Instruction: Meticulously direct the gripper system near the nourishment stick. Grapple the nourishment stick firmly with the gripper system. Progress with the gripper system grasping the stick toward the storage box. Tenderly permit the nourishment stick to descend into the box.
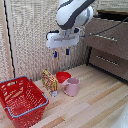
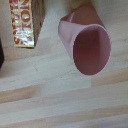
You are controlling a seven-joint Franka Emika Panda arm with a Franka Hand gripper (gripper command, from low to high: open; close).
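Overhead, the gripper system (image 1: pixel 61 52) hangs well above the pink mug (image 1: pixel 71 87), its two blue-tipped fingers spread apart and holding nothing. Just beside the mug stands the nourishment stick (image 1: pixel 49 81), upright on the wooden table (image 1: pixel 95 102), with the red bowl (image 1: pixel 63 76) just behind the mug and the storage box (image 1: pixel 22 100) beyond the stick on the mug's far side.

Bulky white-grey arm (image 1: pixel 74 14) w/ rounded joints; white boxy gripper system (image 1: pixel 61 52), two short blue-tipped fingers (image 1: pixel 55 54), dark cable trailing off.
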